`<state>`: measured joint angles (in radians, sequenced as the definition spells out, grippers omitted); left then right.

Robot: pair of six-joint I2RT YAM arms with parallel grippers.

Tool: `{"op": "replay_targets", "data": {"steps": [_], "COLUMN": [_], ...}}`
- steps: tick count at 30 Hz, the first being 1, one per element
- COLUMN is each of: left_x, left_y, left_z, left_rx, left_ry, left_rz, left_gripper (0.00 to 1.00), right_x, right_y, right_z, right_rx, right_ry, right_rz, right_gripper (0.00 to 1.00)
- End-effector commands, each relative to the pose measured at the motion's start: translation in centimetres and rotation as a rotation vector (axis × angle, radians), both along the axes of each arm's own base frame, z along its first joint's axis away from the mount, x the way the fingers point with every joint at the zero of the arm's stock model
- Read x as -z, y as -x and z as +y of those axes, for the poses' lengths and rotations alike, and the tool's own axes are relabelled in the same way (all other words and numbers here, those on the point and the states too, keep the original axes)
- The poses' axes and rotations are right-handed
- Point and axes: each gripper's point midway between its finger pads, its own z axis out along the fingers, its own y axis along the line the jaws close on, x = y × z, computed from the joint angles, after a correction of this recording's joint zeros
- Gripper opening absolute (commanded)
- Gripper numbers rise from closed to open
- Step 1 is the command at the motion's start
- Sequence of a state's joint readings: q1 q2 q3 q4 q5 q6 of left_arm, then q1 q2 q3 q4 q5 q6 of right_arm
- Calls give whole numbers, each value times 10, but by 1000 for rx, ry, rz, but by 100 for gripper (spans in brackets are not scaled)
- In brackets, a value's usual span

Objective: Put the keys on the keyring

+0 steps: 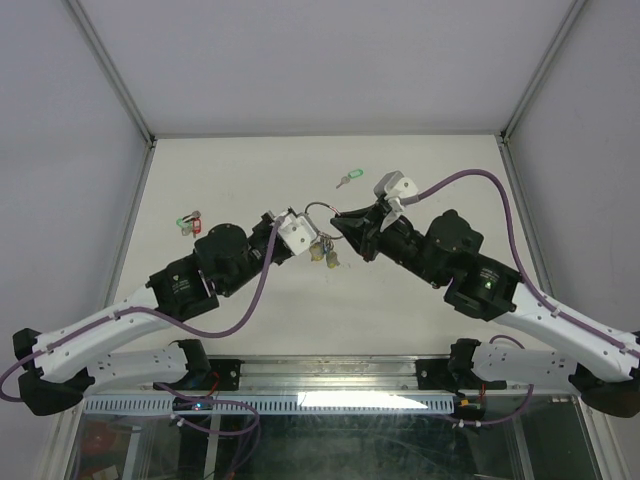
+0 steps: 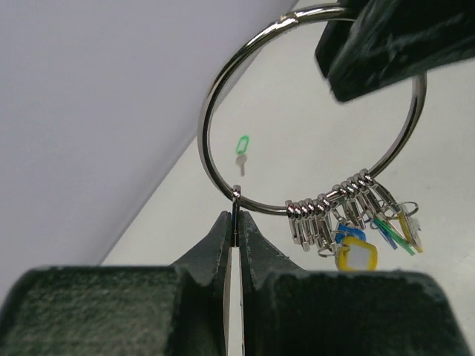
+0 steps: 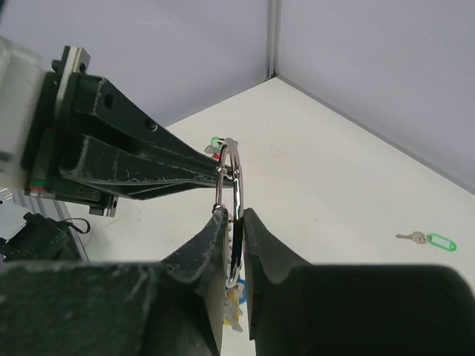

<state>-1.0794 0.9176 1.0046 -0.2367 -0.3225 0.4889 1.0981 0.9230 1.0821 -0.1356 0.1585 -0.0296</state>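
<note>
Mid-table | 1 keyring (image 2: 202, 137) | L pincer (image 2: 235, 219) clamps it | R pincer (image 3: 231, 219) unclear | 1 green key (image 3: 438, 241)

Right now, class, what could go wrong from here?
The left hand pinches the ring only by its thin wire, so it could twist or slip. The right hand flanks the ring but its hold looks loose; the hung keys might swing it down. The green key lies on the table, away from both hands.

Left tool (image 2: 234, 222) and right tool (image 3: 231, 222) hem the keyring (image 2: 205, 126); green key (image 1: 349, 178) lies unobstructed.
</note>
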Motion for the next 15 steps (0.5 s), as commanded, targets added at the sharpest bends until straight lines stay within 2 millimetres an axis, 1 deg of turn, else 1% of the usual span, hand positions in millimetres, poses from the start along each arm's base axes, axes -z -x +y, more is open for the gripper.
{"op": "replay_targets", "data": {"steps": [1,4,9,11,15], "left_x": [-7,-10,-14,-6,0], "left_y": [-18,-20,-16,-14,-10], "left_z": [28,34,42,44,52], "left_rx": [-132,-144,-109,-87,-67], "left_ry": [-150,-181,-264,-338,-444], "left_rz": [-113,-189,-351,-414,-533], "left_gripper": [0,0,0,0,0], "right_x": [-29,-30,-29,-28,-26], "right_y": [-2,-1,0,0,-1], "right_z": [-13,-13,-16,-18,-24], "right_rx": [38,34,36,44,62], "right_ry": [-78,-76,-71,-71,-73], "right_rz": [-57,-58,-58,-60,-59], "right_gripper": [18,23,24,25,25]}}
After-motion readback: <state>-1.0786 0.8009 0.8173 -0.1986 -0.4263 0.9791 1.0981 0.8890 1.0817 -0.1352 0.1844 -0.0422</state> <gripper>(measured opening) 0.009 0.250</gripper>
